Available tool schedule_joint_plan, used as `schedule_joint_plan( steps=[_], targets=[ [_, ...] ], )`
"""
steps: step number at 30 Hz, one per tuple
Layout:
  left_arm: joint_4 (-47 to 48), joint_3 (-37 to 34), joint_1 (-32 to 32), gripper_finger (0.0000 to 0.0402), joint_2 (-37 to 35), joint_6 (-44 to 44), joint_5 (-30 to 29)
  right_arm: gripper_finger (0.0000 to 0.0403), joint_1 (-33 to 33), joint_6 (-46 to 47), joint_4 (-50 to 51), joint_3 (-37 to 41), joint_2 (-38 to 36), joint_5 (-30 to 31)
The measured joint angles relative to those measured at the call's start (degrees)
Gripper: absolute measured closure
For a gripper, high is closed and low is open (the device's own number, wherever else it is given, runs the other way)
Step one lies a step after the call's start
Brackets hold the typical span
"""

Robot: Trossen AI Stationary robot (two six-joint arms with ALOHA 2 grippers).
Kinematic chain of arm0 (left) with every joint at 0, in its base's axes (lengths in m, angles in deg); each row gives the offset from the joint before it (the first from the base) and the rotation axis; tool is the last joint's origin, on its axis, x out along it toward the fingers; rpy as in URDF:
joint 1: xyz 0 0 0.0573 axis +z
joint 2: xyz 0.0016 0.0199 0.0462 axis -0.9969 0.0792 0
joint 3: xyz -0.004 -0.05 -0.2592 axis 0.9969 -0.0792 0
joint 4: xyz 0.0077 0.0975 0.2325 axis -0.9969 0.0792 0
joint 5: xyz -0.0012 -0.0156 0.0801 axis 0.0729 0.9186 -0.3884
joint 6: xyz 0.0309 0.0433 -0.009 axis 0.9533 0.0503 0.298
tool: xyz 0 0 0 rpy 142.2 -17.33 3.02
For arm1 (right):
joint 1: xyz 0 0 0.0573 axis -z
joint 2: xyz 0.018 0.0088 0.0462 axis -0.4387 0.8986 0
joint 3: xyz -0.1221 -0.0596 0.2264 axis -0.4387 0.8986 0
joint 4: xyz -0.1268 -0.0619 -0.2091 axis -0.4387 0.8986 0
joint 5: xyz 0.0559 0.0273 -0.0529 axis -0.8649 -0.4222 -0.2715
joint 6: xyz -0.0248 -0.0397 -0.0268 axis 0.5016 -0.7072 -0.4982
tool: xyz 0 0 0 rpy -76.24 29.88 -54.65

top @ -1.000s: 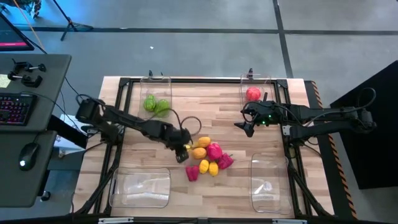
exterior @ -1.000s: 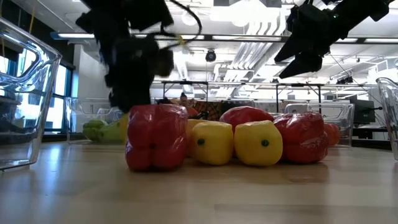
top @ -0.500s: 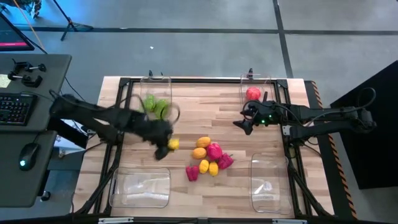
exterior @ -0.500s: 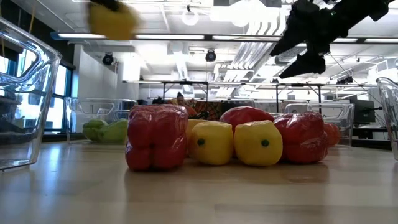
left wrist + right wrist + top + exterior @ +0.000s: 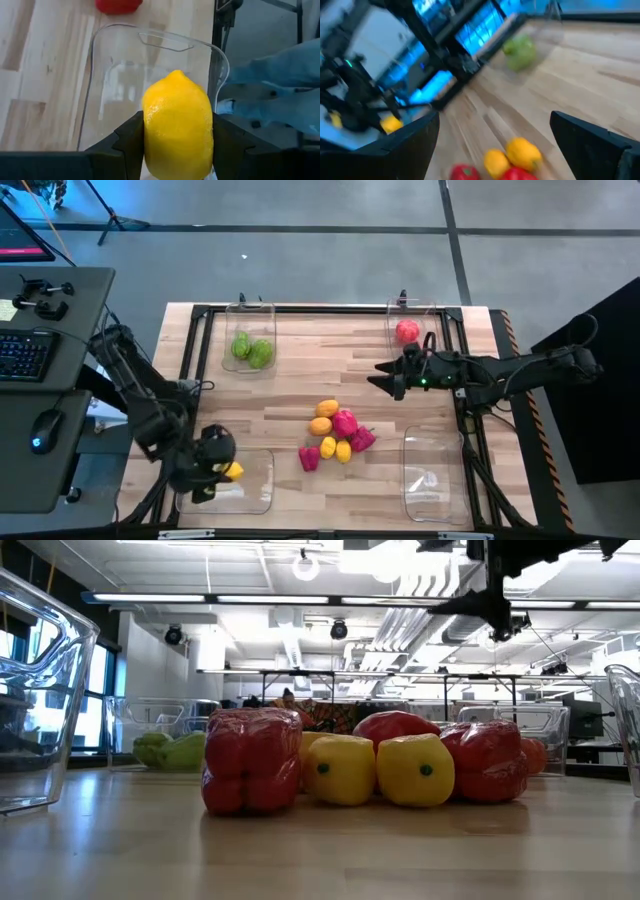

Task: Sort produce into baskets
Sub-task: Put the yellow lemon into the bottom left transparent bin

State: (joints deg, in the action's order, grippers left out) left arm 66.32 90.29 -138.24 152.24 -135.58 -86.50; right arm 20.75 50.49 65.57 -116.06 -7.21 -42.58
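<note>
My left gripper (image 5: 226,471) is shut on a yellow lemon (image 5: 177,131) above the near-left clear bin (image 5: 250,490). That bin's rim also shows in the left wrist view (image 5: 150,37). My right gripper (image 5: 378,381) is open and empty, above the table to the right of the produce pile; its fingers stand wide apart in the right wrist view (image 5: 495,140). The pile (image 5: 335,436) of orange, yellow, red and magenta pieces lies mid-table. Green pieces (image 5: 251,349) lie in the far-left bin. A red piece (image 5: 407,331) lies in the far-right bin. My left gripper pinches the lemon by its two sides (image 5: 150,135) between its two fingers, with the lemon's pointed end away from the wrist. The fingers slant downward toward the bin. The lemon is lifted clear, above the bin's open top.
The near-right clear bin (image 5: 432,470) stands by the table's right near corner. In the low view the pile (image 5: 370,772) fills the middle and the far-left bin with green pieces (image 5: 165,750) stands behind it. Black frame rails (image 5: 330,309) run along the table's edges.
My left gripper has carried the lemon from the pile, lifted clear, toward the table's left and near edges, and now holds it over the near-left bin. My right gripper has shifted slightly toward the table's left and tipped closer to level.
</note>
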Motion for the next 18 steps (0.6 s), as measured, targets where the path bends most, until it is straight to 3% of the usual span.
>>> schedule_joint_plan(
  steps=[7,18],
  targets=[
    [1.15,0.0,-1.57,0.0218,-0.01,-3.2,-2.55,0.0033,-5.71,0.1,-8.01,0.0,1.82,7.39],
    [0.94,0.0,0.3,0.0101,0.0,-4.11,-3.44,0.0033,-8.77,-0.11,-8.3,0.0,7.05,4.57]
  ],
)
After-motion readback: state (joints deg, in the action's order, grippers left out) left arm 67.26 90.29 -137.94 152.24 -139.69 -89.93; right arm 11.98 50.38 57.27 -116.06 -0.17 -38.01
